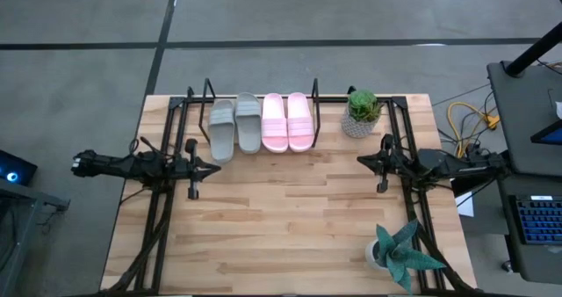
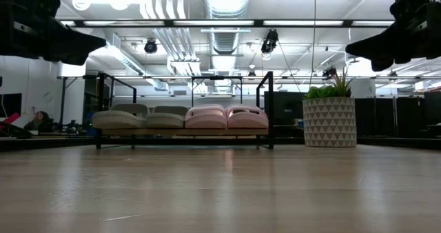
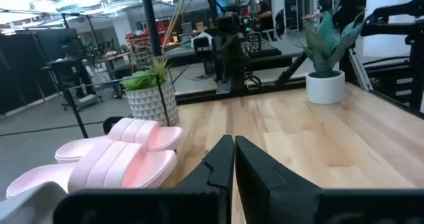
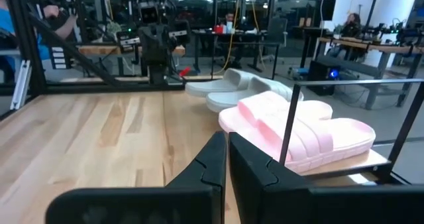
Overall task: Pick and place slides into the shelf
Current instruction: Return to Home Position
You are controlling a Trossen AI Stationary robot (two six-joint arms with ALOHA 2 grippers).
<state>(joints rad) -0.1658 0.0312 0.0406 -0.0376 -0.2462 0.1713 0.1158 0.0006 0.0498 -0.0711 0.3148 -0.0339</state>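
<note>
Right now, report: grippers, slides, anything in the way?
Left gripper and right gripper both shut, empty, clear of the shelf. Grey-green pair and pink pair side by side on the shelf. Nothing in the way.

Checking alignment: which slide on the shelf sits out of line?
The grey-green slide at the row's left end; it sits farther forward than the other three.

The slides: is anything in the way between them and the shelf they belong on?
Nothing visible does. The grey-green slides and pink slides already sit side by side on the shelf. The left gripper and right gripper hang shut and empty, apart from the shelf on either side.
</note>
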